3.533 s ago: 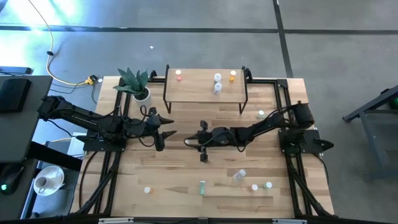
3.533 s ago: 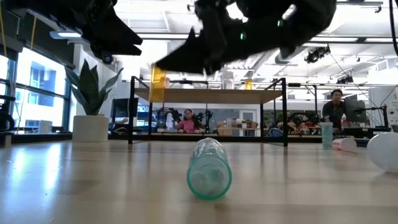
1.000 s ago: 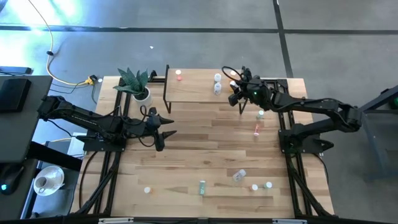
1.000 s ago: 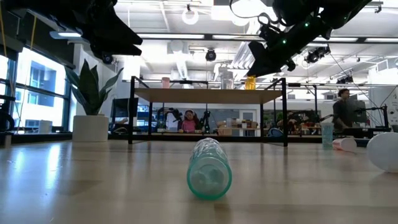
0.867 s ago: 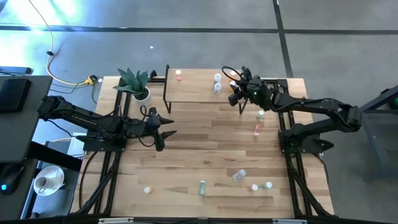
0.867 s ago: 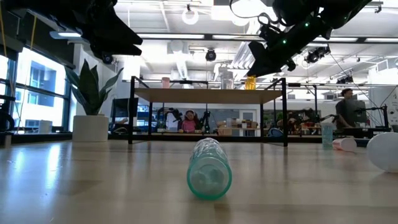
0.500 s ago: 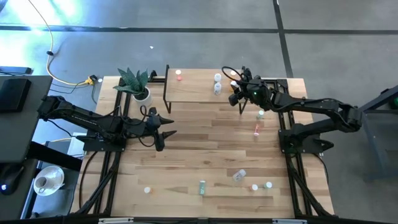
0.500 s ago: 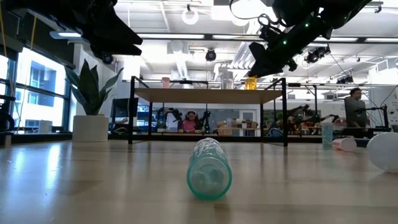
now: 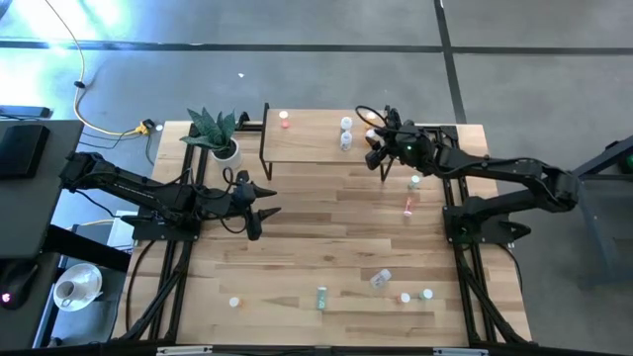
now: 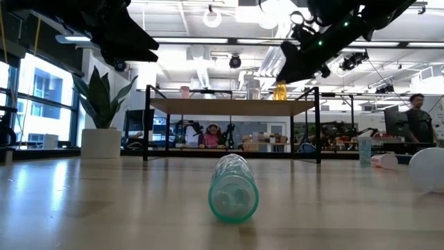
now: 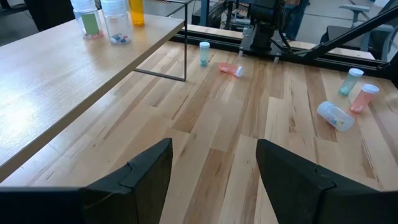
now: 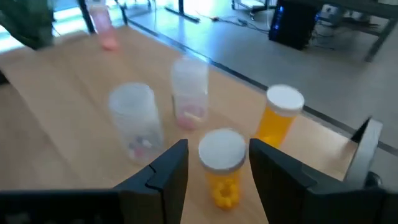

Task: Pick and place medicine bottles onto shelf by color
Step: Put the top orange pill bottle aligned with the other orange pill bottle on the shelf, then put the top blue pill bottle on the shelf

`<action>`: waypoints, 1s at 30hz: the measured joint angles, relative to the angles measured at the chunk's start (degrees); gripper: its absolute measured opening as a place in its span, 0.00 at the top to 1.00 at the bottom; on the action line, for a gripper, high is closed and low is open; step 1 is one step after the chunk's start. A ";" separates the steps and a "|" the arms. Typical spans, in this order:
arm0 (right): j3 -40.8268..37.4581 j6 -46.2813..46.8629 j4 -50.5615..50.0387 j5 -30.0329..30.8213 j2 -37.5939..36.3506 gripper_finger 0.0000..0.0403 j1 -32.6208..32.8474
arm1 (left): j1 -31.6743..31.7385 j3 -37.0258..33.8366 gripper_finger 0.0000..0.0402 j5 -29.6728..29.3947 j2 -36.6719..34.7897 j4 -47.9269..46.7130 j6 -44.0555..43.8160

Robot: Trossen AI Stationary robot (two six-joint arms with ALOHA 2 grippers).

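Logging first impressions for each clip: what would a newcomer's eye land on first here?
The right hand at the shelf's right end, its fingers apart around an upright orange bottle beside a second orange one. In the low view, a green bottle lying on its side fills the foreground. The left hand waits mid-table, open.

The right arm stretches out toward the far side, its pincer (image 12: 214, 168) with fingers parted, seemingly holding nothing. The left arm waits bent on its own side, its pincer (image 11: 214, 168) spread wide and empty

No readable text or labels
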 joint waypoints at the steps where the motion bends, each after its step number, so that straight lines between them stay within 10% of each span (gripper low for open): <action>1: 0.00 0.28 -0.03 -0.66 -0.77 0.60 0.00 | 0.00 0.00 0.44 0.00 0.00 0.00 0.00; 22: 0.02 1.72 -10.51 -2.59 -13.24 0.60 0.00 | 0.01 0.00 0.44 0.00 0.00 0.00 -0.02; 30: 0.07 5.25 -16.19 -15.64 -17.37 0.60 0.07 | 0.00 0.00 0.44 0.02 0.00 0.00 -0.01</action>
